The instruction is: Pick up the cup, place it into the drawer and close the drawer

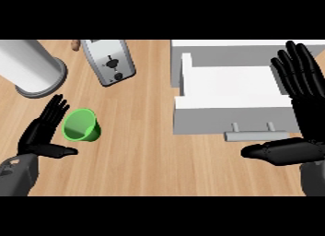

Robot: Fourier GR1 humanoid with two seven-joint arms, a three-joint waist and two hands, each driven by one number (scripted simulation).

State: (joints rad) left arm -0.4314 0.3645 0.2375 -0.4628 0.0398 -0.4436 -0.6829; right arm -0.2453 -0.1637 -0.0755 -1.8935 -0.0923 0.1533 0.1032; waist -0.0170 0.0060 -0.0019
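- Head view: a pale wooden counter [158, 152] fills the scene, its grain running up and down the view (nothing of the room beyond it shows).
- At the far left stands a tall white cylinder [25, 64] on a grey base; beside it lies a silver toaster [109, 62], slots facing up.
- On the right a white drawer [233, 120] is pulled out, its inside bare, and a grey bar handle [254, 135] sits on its front panel.
- The cup [81, 125] is bright green and tapered, with its wide mouth turned toward the view; it sits on the counter at the left, well apart from the drawer.
- The left hand [41, 136] is just beside the cup on its left, fingers straight and thumb pointing out, holding nothing.
- The right hand [307, 106] shows at the right edge over the drawer's side, fingers straight and spread, thumb out to the left, holding nothing.
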